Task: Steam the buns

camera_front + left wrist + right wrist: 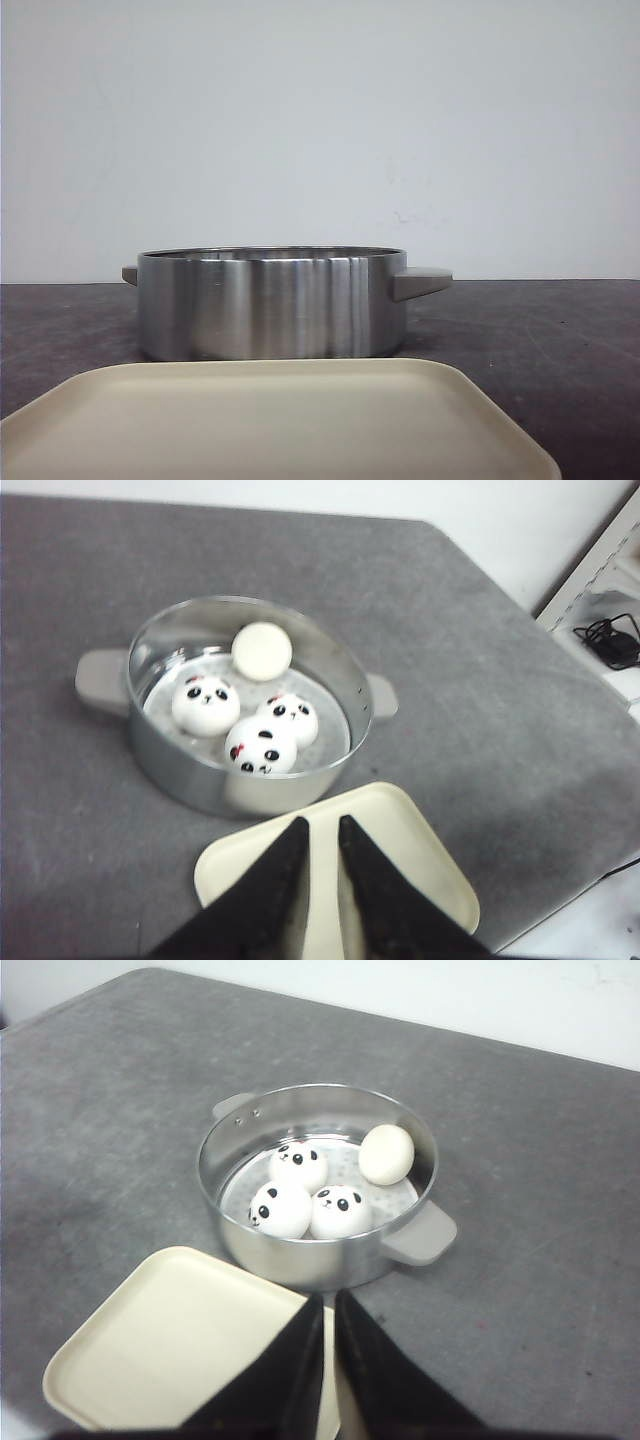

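Note:
A steel pot (pixel 270 305) stands on the grey table. In the left wrist view the pot (pixel 165 770) holds four white buns: three panda faces (pixel 205 705) (pixel 290 718) (pixel 262 748) point up, and a fourth bun (pixel 262 651) leans on the wall with its plain side showing. The right wrist view shows the same buns (pixel 298 1165) (pixel 280 1210) (pixel 342 1212) (pixel 386 1154). My left gripper (pixel 322 822) is slightly open and empty above the cream tray (pixel 410 850). My right gripper (pixel 329 1296) is shut and empty over the tray's edge (pixel 170 1330). Neither gripper shows in the front view.
The cream tray (pixel 270 420) lies just in front of the pot and holds nothing. The pot has two grey side handles (pixel 422 282) (pixel 420 1235). The table's edge and a white shelf with black cables (pixel 610 640) show in the left wrist view.

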### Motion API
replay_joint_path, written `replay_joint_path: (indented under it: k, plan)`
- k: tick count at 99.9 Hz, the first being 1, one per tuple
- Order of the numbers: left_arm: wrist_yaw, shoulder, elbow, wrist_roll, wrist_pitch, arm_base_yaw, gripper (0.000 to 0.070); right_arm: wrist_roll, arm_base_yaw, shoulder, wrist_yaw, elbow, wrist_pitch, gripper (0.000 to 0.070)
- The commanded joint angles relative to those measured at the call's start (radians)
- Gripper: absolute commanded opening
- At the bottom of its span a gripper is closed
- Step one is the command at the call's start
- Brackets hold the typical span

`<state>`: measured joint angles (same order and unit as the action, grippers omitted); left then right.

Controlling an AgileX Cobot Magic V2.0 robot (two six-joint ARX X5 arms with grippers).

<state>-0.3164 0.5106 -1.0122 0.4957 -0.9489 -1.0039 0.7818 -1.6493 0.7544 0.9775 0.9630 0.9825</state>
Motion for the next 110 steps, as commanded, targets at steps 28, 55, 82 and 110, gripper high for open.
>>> replay_joint_path:
  k: [28,55,82,110]
  plan:
    - [-0.002,0.003,-0.013,0.014,-0.001,-0.011,0.0,-0.004,-0.003,0.008,0.025,0.008,-0.01,0.001]
    - [-0.002,0.003,-0.013,0.014,-0.001,-0.011,0.0,-0.004,-0.003,0.008,0.025,0.008,-0.01,0.001]
    - [-0.002,0.003,-0.013,0.014,-0.001,-0.011,0.0,-0.004,-0.003,0.008,0.025,0.008,-0.01,0.001]
    - [-0.002,0.003,-0.013,0.014,-0.001,-0.011,0.0,-0.004,-0.004,-0.007,0.019,0.008,0.105,0.001]
